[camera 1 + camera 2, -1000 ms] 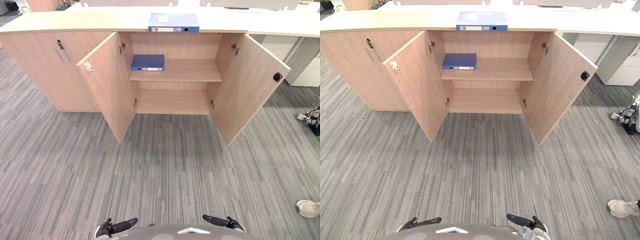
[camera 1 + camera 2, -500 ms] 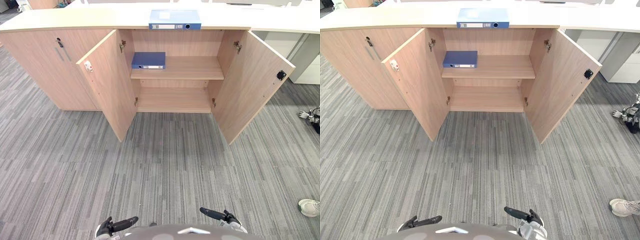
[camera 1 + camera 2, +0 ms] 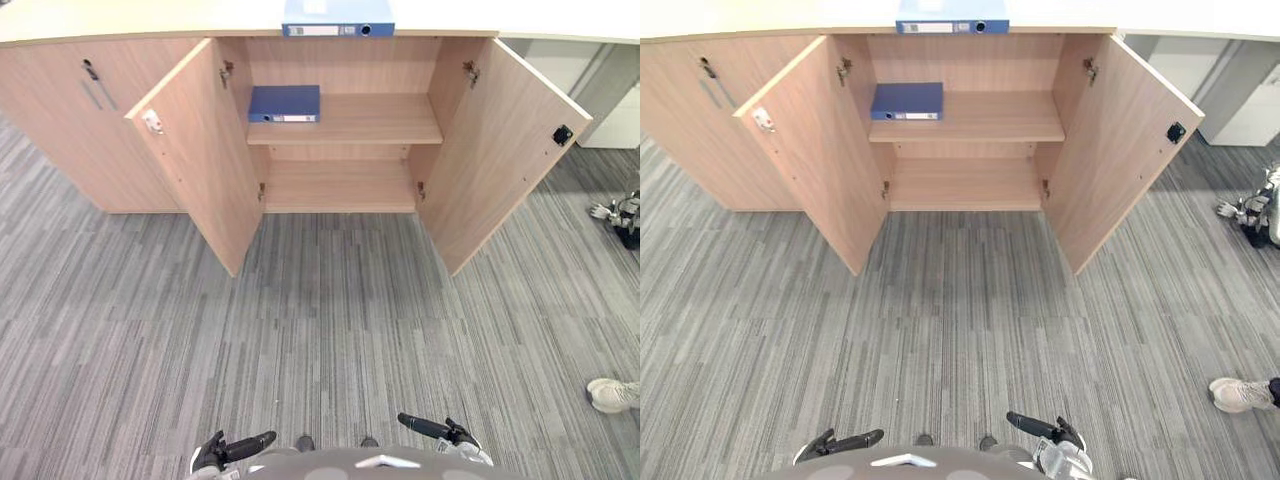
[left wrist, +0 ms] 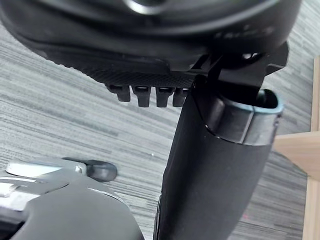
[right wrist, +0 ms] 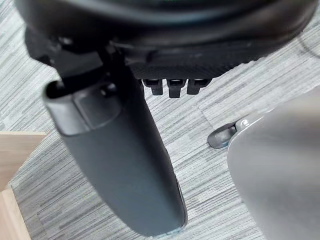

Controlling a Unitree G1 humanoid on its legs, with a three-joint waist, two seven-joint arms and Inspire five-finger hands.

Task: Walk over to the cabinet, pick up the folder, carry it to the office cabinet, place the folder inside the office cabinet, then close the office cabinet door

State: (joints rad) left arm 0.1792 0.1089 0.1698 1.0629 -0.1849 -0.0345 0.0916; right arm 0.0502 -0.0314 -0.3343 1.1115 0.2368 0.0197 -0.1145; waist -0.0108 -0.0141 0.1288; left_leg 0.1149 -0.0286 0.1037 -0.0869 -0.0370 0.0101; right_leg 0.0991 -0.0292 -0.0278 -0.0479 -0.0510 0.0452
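Folder on cabinet, spine label illegible; left hand & right hand straight-fingered, empty.

Both head eyes look down at the distant cabinet — wrist cameras face carpet closely.

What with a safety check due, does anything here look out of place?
Nothing looks spilled or damaged. The cabinet's left door and right door stand wide open; a person's shoe shows at the far right.
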